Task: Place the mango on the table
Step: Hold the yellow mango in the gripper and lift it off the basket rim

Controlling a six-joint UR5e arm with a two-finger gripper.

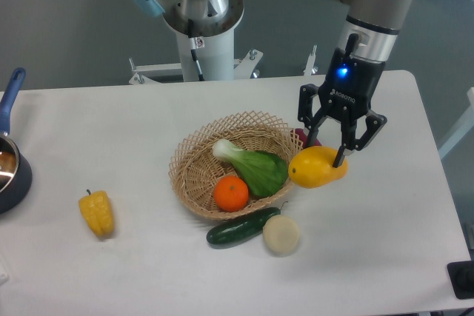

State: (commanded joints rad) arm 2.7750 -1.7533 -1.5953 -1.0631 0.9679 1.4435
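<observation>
The mango [315, 167] is a smooth yellow-orange oval, held in my gripper [331, 155] just past the right rim of the wicker basket [194, 155]. The fingers are shut on the mango's right end. It hangs well above the white table [385, 212], and it does not touch the surface. The arm comes down from the upper right.
The basket holds a bok choy [250, 164] and an orange [231, 193]. A cucumber [241, 229] and a pale onion [281, 234] lie in front of it. A dark red item [299, 136] peeks out behind the mango. A yellow bell pepper [97, 212] and a blue-handled pot [10, 160] are at the left.
</observation>
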